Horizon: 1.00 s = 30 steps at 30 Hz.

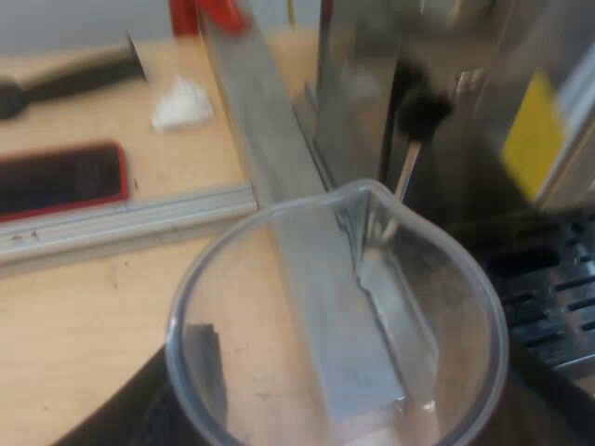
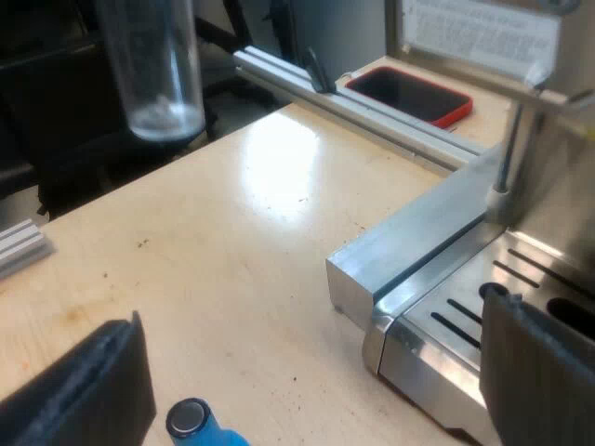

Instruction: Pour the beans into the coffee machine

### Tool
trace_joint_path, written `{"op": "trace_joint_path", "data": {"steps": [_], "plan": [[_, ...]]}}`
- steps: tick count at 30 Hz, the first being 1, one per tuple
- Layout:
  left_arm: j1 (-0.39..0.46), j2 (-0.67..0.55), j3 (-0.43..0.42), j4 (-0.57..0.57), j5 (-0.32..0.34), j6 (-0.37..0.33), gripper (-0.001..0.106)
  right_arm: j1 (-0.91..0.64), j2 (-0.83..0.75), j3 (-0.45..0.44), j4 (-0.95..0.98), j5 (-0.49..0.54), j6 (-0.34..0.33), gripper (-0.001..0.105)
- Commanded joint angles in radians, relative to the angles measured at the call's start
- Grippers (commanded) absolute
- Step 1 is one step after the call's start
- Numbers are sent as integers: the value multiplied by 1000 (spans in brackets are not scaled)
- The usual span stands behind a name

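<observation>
Left view close over shared measuring glass (image 1: pixel 339 316), right view farther off.

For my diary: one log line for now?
left fingers: shut on measuring glass in the air | glass: no beans visible | right fingers: open above blue tamper

Measuring glass (image 1: pixel 339 325) in the air, away from drip tray (image 1: pixel 548 297) of espresso machine (image 1: pixel 372 93); tamper (image 2: pixel 200 423) on table (image 2: pixel 232 232); phone (image 2: pixel 409 93) on table behind rail (image 2: pixel 372 116).
</observation>
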Motion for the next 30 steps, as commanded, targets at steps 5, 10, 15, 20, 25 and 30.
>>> {"op": "trace_joint_path", "data": {"steps": [5,10,15,20,25,30], "plan": [[2,-8,189,-315,-77,-28,0,-3,143,12,-177,-3,-5,74],[2,-8,321,-533,-108,-55,0,-3,263,12,-329,-3,-7,74],[2,0,443,-758,-139,-78,0,-3,364,12,-458,15,-7,74],[2,73,517,-916,-150,-78,0,-3,446,12,-551,20,-7,74],[2,206,523,-1087,-150,-78,0,-18,496,5,-591,20,-7,74],[-26,339,523,-1252,-128,-128,0,-44,531,-22,-594,13,-7,74]]}}
